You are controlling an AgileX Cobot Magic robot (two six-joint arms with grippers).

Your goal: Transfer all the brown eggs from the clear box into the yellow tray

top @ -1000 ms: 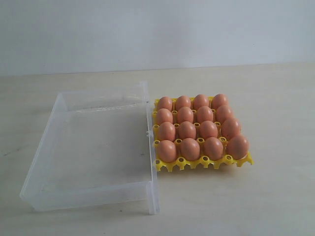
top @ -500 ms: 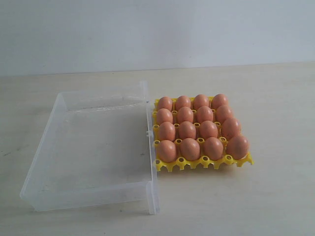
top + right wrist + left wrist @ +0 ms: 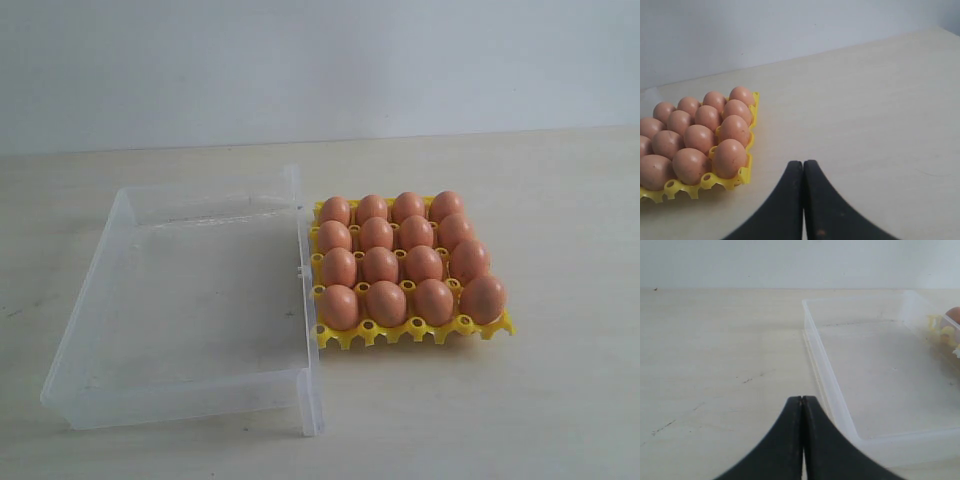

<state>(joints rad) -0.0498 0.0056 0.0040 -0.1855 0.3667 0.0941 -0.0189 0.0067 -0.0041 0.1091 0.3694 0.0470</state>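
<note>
Several brown eggs [image 3: 380, 265] fill every cup of the yellow tray [image 3: 415, 331], which sits just right of the clear box [image 3: 190, 300]. The box holds nothing. No arm shows in the exterior view. My left gripper [image 3: 802, 399] is shut with nothing in it, held back from the clear box [image 3: 830, 375] near its corner; one brown egg [image 3: 954, 315] shows beyond the box's far wall. My right gripper [image 3: 803, 163] is shut and empty, over bare table beside the yellow tray [image 3: 742, 175] and its brown eggs [image 3: 730, 157].
Pale wooden tabletop [image 3: 560, 200] stretches around both containers, with a plain white wall [image 3: 320, 60] behind. The box and the tray stand close side by side.
</note>
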